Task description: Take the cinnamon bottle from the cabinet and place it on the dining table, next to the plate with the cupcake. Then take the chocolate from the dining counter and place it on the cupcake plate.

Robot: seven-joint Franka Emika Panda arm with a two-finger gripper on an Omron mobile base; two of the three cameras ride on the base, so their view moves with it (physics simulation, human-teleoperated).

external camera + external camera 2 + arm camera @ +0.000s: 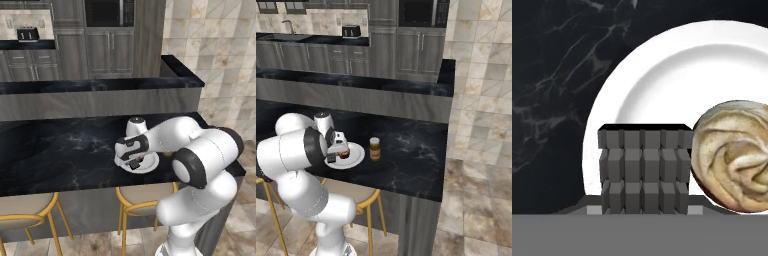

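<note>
A toaster (28, 34) is sitting on the far bench at eleven o'clock, below the wall cabinets. A built-in oven (109, 12) is showing at twelve o'clock among grey cabinets (110, 52). Two stools (142, 196) with gold legs are standing under the near black marble bench (60, 150).

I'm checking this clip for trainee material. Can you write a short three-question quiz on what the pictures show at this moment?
1. True or false: the cinnamon bottle stands on the dark counter beside the white plate.
2. What does the gripper hold over the plate?
A. the chocolate
B. a spoon
C. nothing
3. In the hand view, what sits on the plate right beside the chocolate?

Key
1. True; the bottle is upright, just off the plate's rim.
2. A; the jaws are closed on the chocolate bar.
3. The cupcake with swirled frosting.
</note>
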